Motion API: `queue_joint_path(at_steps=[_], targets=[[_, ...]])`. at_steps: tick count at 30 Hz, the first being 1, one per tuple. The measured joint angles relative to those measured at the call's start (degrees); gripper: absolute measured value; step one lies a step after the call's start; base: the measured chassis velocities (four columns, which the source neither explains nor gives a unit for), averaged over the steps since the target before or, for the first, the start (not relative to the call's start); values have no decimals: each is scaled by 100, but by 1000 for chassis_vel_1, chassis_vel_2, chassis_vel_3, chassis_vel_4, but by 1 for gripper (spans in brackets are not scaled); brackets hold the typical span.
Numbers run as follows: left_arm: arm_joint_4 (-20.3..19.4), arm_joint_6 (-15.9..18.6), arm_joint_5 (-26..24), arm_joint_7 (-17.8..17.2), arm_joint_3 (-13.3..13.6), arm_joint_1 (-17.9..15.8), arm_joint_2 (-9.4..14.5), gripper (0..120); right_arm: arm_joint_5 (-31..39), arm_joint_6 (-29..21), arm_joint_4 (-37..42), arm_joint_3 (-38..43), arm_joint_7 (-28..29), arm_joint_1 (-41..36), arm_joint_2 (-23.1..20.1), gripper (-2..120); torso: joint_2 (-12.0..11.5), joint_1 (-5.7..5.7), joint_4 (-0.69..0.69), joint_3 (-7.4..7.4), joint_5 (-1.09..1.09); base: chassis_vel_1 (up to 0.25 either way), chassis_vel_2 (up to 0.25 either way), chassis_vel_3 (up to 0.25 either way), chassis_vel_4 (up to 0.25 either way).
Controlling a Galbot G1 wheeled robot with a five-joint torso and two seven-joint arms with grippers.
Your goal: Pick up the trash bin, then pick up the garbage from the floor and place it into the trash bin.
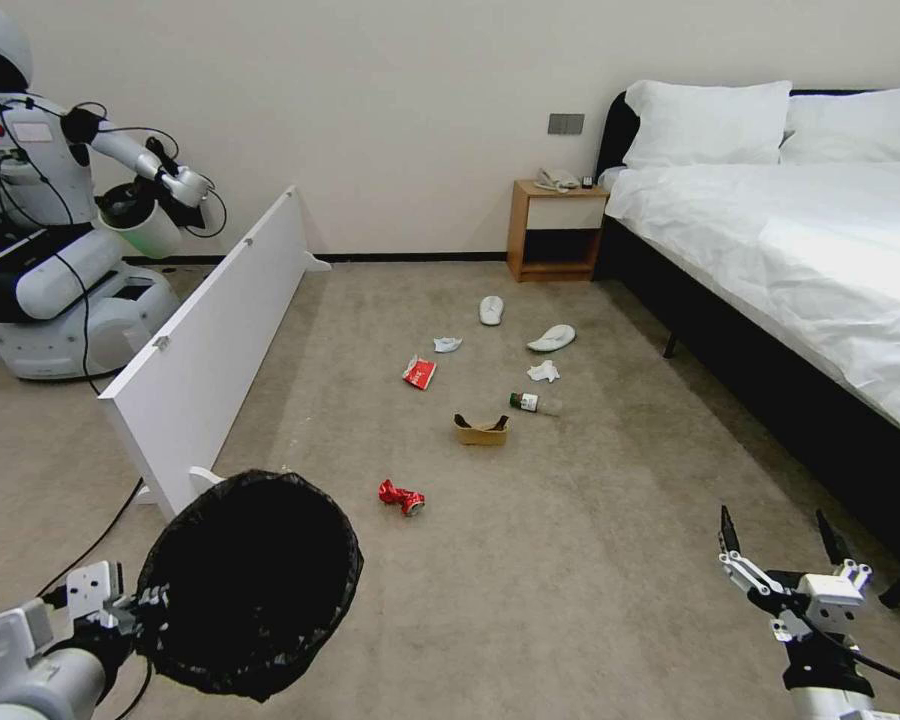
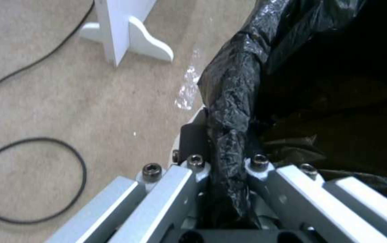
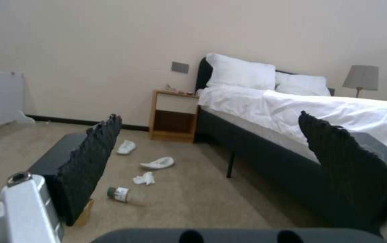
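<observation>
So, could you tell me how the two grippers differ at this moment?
The left gripper is shut on the trash bin, pinching its bag-lined rim; the right gripper is open and empty. The left is low beside the white board; the right points toward the bed. Both hang above the carpet.

Trash bin (image 1: pixel 250 585): liner of crinkly black plastic film, glossy on folds. Left gripper (image 2: pixel 222 165): pale matt metal links, dark bolts. Right gripper (image 1: pixel 778 540): fingers (image 3: pixel 90 165) with black ridged pads. Carpet (image 1: pixel 570 560): beige, short matt pile. Can (image 1: pixel 401 496): shiny red metal, crushed. Nightstand (image 1: pixel 556 230): light wood. Bedding (image 1: pixel 800 250): white cloth, softly creased.
</observation>
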Motion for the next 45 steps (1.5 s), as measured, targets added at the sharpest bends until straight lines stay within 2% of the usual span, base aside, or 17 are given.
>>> queue_joint_path(at_steps=[10, 45], targets=[[63, 0, -72, -40, -86, -187, 68, 2, 19, 23, 62, 0, -68, -39, 4, 100, 0, 0, 0, 0, -1, -82, 89, 84, -83], [70, 0, -39, -4, -136, -35, -39, 2, 26, 61, 109, -26, -147, -97, 25, 100, 0, 0, 1, 0, 0, -95, 99, 99, -95]])
